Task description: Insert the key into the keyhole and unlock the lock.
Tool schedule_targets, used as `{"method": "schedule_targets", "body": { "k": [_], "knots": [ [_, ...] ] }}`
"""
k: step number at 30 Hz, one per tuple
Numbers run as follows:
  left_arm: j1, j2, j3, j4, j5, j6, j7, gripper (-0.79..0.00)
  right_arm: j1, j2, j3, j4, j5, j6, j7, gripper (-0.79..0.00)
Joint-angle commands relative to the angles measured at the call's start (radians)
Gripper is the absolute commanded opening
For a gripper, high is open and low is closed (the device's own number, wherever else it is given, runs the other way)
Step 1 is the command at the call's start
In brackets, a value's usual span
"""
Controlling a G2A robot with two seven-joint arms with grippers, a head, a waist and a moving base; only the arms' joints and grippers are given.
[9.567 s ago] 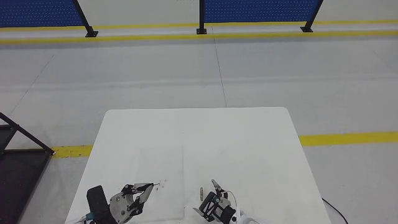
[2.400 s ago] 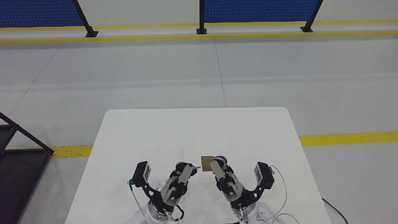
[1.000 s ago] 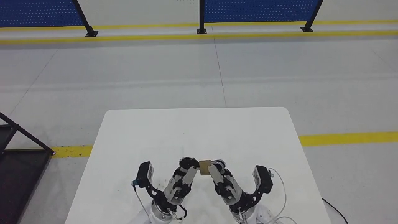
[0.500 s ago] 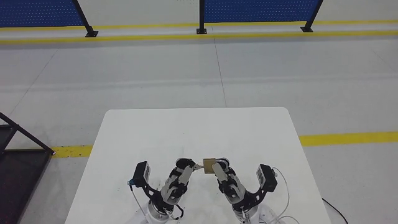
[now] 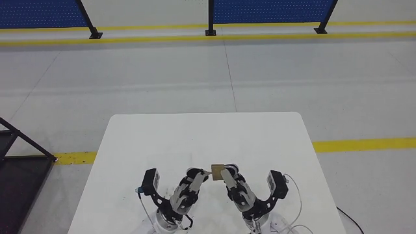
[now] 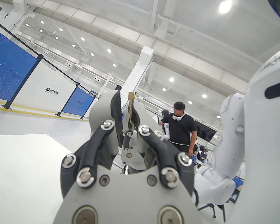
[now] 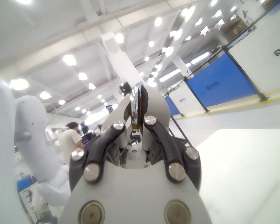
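Brass lock (image 5: 218, 170) and thin key (image 6: 130, 108) held aloft, close together.

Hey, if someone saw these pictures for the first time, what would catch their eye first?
Most likely the small brass lock, held up above the near end of the white table and clamped in the right tool, with its silver shackle showing between the fingers. Facing it, close by, the left tool is closing its fingers on a thin silvery key.
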Motion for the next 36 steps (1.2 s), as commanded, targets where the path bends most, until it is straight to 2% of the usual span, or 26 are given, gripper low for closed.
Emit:
{"method": "schedule_targets", "body": {
  "k": [1, 11, 17, 24, 36],
  "knots": [
    [0.001, -0.001, 0.000, 0.000, 0.002, 0.004, -0.001, -0.785, 0.000, 0.000, 0.000, 0.000, 0.001, 0.001, 0.004, -0.785],
    [-0.005, -0.004, -0.002, 0.009, 0.055, 0.038, 0.005, -0.785, -0.004, 0.000, -0.002, -0.003, -0.004, 0.005, 0.023, -0.785],
    [-0.005, -0.005, -0.007, 0.011, 0.135, 0.076, 0.049, -0.785, -0.005, 0.001, 0.000, -0.004, 0.000, 0.005, 0.026, -0.785],
    [-0.007, -0.007, 0.000, 0.028, 0.244, 0.147, 0.123, -0.785, -0.009, 0.002, 0.003, -0.007, 0.007, 0.005, 0.037, -0.785],
    [-0.010, -0.007, 0.013, 0.048, 0.402, 0.321, 0.231, -0.785, -0.013, 0.004, 0.006, -0.013, 0.017, 0.020, 0.065, -0.785]
  ]
}}
